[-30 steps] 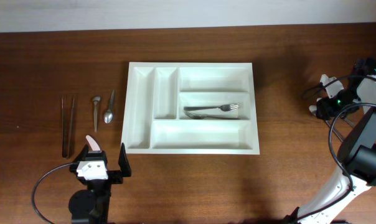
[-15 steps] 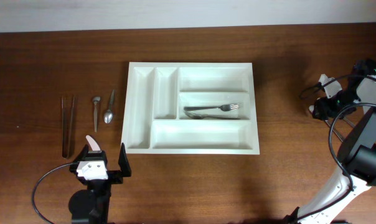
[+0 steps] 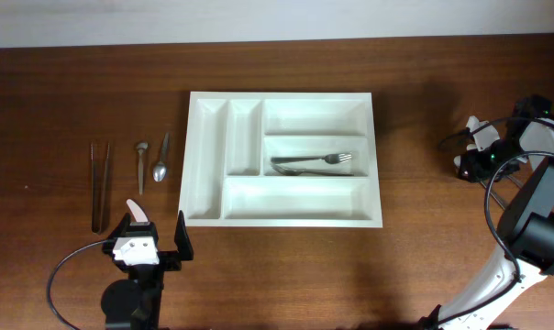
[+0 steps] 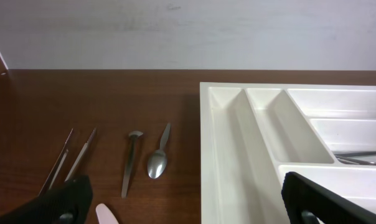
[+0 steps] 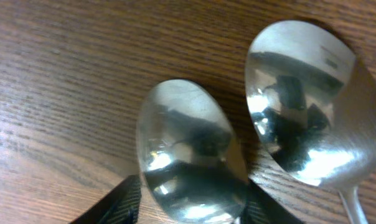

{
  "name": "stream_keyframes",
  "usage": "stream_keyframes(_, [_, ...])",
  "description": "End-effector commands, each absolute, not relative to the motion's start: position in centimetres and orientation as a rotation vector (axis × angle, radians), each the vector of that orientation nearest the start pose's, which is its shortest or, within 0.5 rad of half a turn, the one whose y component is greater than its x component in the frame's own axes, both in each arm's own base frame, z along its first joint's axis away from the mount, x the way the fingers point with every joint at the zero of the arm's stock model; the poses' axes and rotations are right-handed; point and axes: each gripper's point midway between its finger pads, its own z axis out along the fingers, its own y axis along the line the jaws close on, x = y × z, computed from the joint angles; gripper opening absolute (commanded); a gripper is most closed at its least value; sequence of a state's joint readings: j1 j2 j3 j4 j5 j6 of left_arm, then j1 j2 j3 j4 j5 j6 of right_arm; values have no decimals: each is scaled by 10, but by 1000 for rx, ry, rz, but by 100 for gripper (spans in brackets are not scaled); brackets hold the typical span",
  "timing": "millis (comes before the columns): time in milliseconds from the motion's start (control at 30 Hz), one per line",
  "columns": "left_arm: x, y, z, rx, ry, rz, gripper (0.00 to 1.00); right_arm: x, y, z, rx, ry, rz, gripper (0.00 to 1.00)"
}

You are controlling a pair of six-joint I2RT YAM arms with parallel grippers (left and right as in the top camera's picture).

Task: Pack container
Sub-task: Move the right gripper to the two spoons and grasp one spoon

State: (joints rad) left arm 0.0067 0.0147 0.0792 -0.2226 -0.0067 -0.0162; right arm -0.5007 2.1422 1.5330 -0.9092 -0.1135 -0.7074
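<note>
The white container (image 3: 206, 156) sits mid-table; it also shows in the left wrist view (image 4: 231, 155). A fork (image 3: 314, 163) lies in its middle long compartment. My left gripper (image 3: 153, 240) is open and empty near the front edge, left of the tray's front corner; its view (image 4: 194, 214) looks over the loose cutlery. My right gripper (image 3: 468, 160) is at the far right, down at the table. Its fingers are closing on a spoon bowl (image 5: 188, 152). A second spoon (image 5: 303, 106) lies beside it.
Left of the tray lie dark chopsticks (image 3: 98, 183), a small metal utensil (image 3: 141, 165) and a teaspoon (image 3: 160, 160); they show in the left wrist view too, with the teaspoon (image 4: 158, 160) nearest the tray. A pale wall runs along the table's far edge.
My right gripper has shifted a little toward the front and left at the table's right side. The left arm, tray and loose cutlery have not moved.
</note>
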Motion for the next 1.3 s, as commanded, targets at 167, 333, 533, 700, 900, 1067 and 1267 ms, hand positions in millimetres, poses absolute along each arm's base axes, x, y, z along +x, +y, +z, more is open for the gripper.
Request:
stream_keyframes(167, [240,0,151,-12,1729,-13,99,369,-170,-1,-244,2996,175,31])
stream_keyframes(333, [240,0,151,-12,1729,-13,99,378,-159,1,-248,2978,190,22])
stream_keyframes(533, [240,0,151,-12,1729,-13,99,395,-133,7,-362,2955,186,14])
stream_keyframes(700, [240,0,151,-12,1729,-13,99,401,-110,6,-454,2954,178,4])
stream_keyframes(900, [240,0,151,-12,1729,-13,99,406,-95,7,-513,2948,176,4])
stream_keyframes(1067, [240,0,151,-12,1729,-12,99,412,-87,14,-533,2925,185,4])
stream_keyframes(1267, [240,0,151,-12,1729,-12,99,439,-79,51,-543,2843,172,4])
